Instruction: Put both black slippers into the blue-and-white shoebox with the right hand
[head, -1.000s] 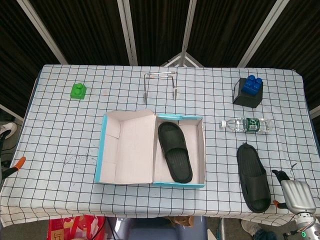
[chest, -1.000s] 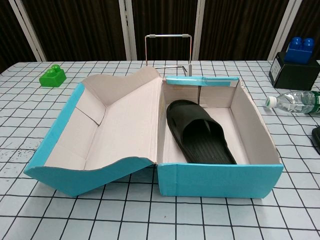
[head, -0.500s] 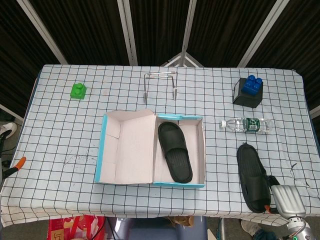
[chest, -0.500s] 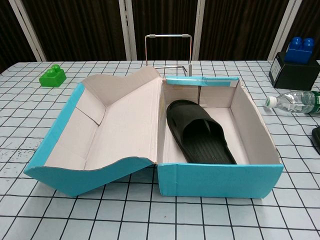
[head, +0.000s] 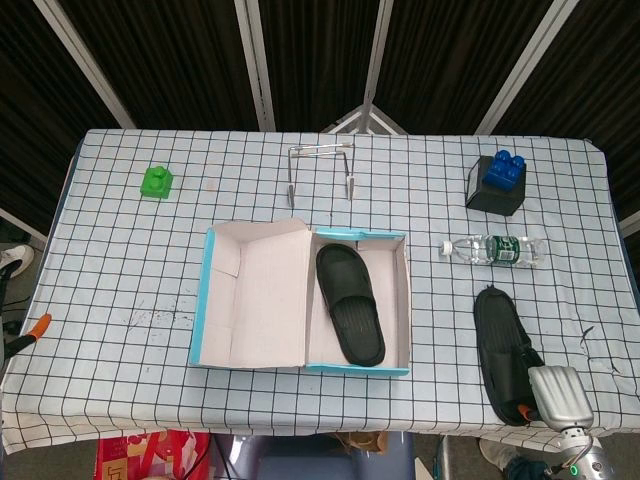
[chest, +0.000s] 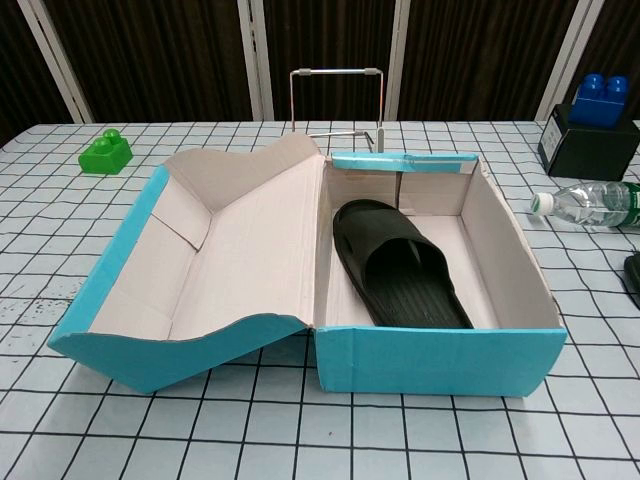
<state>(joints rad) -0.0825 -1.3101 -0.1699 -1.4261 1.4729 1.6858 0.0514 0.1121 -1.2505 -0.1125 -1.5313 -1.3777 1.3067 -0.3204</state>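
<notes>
The right hand (head: 558, 397) has moved left along the front edge of the table (head: 120, 260) since 1 second ago: then it sat near the front right corner, apart from the loose slipper (head: 503, 352); now its silver back overlaps that slipper's near end. Its fingers show beyond the palm, but I cannot tell whether they grip the slipper or only rest against it. The slipper itself lies as it did, lengthwise near the front right corner, just right of the shoebox (head: 405, 300). In the chest view only its dark tip shows at the right border.

The other slipper (head: 349, 302) lies flat in the right half of the shoebox, unchanged, with the lid open to the left. The left hand shows only at the left edge of the head view.

Nothing else has shifted: the water bottle (head: 493, 249) lies on its side behind the loose slipper, the blue block (head: 503, 168) sits on a black box (head: 492, 194) near the back right corner, the green block (head: 156, 182) near the back left corner, and a wire stand (head: 320, 168) by the back edge.
</notes>
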